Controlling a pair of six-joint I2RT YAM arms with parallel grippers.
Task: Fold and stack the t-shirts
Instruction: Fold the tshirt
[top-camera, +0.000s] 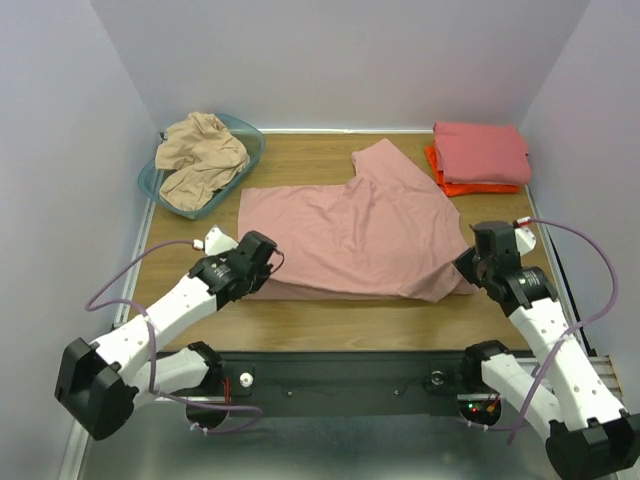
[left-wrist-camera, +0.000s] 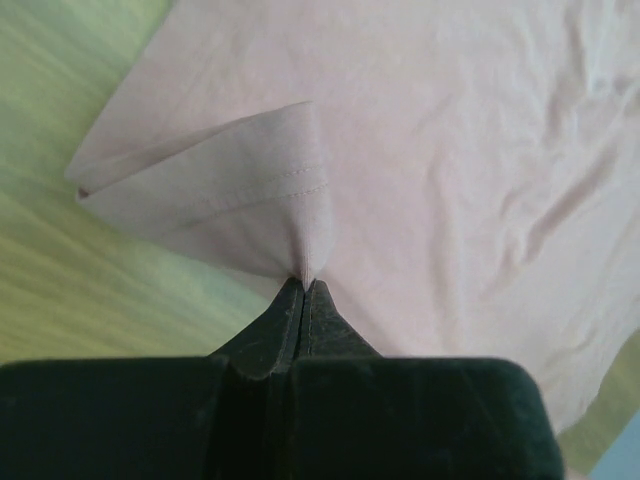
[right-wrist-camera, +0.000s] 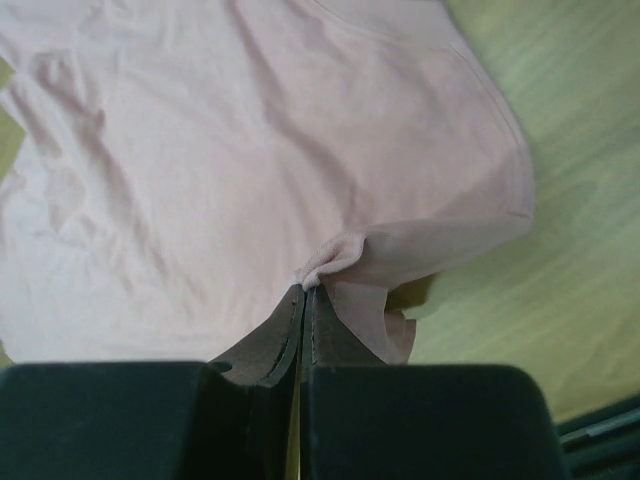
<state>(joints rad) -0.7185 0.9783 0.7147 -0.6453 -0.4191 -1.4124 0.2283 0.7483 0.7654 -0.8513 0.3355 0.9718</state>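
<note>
A dusty pink t-shirt (top-camera: 350, 235) lies spread across the middle of the table. My left gripper (top-camera: 262, 262) is shut on its near left corner, and a fold of hem (left-wrist-camera: 255, 195) rises from the closed jaws (left-wrist-camera: 305, 285). On the other side my right gripper (top-camera: 478, 268) is shut on the near right corner, with bunched cloth (right-wrist-camera: 345, 255) pinched at its tips (right-wrist-camera: 308, 290). Folded coral pink t-shirt (top-camera: 480, 150) rests on a bright orange t-shirt (top-camera: 455, 185) at the back right. A crumpled tan-beige t-shirt (top-camera: 200, 155) fills the basket.
The translucent teal basket (top-camera: 250, 140) stands at the back left corner. White walls close in the table on three sides. Bare wood (top-camera: 330, 320) shows along the near edge, beyond the black base rail (top-camera: 350, 375).
</note>
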